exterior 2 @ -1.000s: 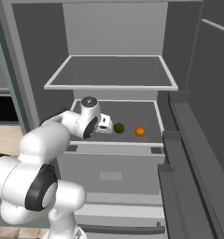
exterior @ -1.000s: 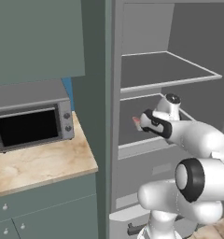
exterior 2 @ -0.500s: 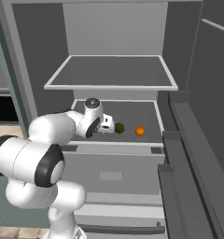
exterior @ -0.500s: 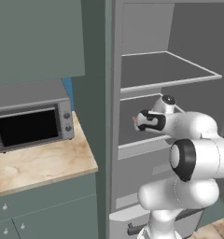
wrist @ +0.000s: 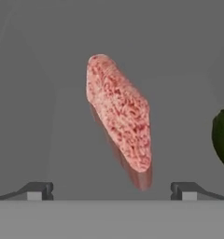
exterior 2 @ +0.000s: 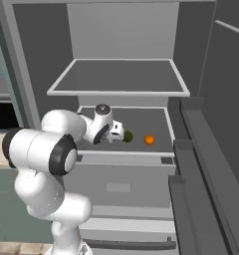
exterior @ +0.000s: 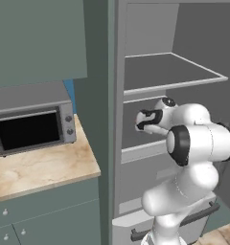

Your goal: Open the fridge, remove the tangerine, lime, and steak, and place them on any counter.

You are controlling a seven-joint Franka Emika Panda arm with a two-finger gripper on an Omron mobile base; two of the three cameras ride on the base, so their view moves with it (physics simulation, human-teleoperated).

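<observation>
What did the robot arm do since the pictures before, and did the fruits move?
The arm swung further into the fridge, bringing the open pincer over the steak. Nothing was grabbed. The lime and tangerine stayed put.

The fridge (exterior 2: 201,74) stands open. On its lower grey shelf the dark green lime (exterior 2: 127,136) sits just beside the orange tangerine (exterior 2: 149,140). The pink steak (wrist: 119,115) lies flat near the lime.

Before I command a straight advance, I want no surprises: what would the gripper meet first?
Probably the steak, lying dead ahead between the open gripper fingertips; the lime sits off to the side.
</observation>
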